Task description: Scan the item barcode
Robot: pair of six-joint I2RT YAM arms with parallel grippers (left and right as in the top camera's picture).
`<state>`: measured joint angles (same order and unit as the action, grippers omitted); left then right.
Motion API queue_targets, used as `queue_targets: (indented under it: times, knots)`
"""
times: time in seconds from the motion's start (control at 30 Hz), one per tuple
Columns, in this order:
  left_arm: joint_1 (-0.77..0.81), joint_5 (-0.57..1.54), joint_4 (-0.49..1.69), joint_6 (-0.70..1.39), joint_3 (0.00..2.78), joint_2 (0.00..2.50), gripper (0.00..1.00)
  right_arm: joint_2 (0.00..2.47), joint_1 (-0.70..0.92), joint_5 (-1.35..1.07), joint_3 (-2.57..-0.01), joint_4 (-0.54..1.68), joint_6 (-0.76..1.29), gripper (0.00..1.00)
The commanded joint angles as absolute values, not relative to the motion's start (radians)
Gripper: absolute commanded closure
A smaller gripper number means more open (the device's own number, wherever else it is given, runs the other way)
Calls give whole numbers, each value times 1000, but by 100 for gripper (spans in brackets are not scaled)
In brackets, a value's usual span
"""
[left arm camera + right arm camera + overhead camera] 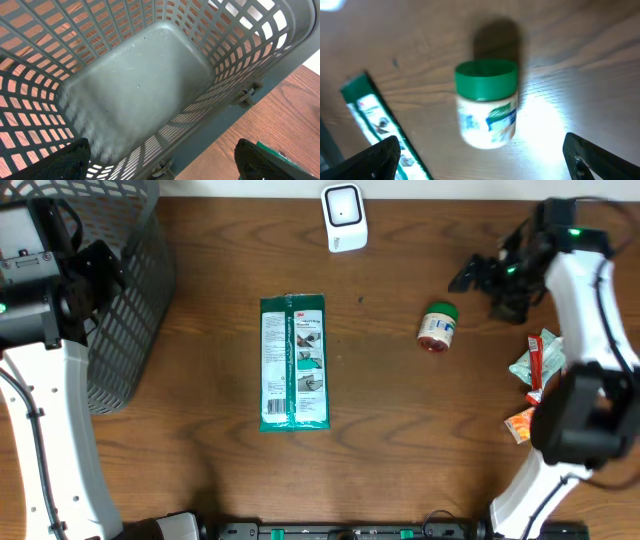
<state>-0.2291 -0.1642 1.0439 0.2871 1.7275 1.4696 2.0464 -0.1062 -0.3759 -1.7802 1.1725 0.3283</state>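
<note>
- The small white plastic jar with a green lid (437, 328) lay on its side on the brown wooden table (400, 430), right of centre. Its long axis ran from 12 to 6 o'clock, lid toward 12.
- The left gripper (160, 159) hung over the grey plastic mesh basket (130, 300) with its fingers spread and nothing between them, well apart from the jar.
- The flat green rectangular packet (293, 362) lay at centre, lengthwise from 12 to 6 o'clock.
- The white box-shaped scanner (344, 218) stood at roughly 11 o'clock from the jar.
- The right gripper (480, 275) was the nearer one. Its fingers were spread and empty, and the jar lay at about 7 o'clock from it.
- The overhead view alone showed the whole scanner. The right wrist view showed the jar's label side, but too blurred to find a barcode.
</note>
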Motion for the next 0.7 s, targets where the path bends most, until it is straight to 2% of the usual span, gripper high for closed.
queue_targets:
  times: [0.0, 0.27, 0.57, 0.67]
  knots:
    - [-234, -177, 1047, 278, 1734, 1470, 8, 2093, -79, -392, -1797, 1179, 311, 1]
    - [-234, -177, 1047, 278, 1734, 1470, 7, 2196, -9, -320, -1797, 1132, 360, 1]
    - [-234, -177, 1047, 278, 1734, 1470, 8, 2218, 57, -93, -1795, 1042, 471, 1]
    - [-234, -177, 1047, 278, 1734, 1470, 8, 2218, 72, -76, -1792, 1007, 471, 6]
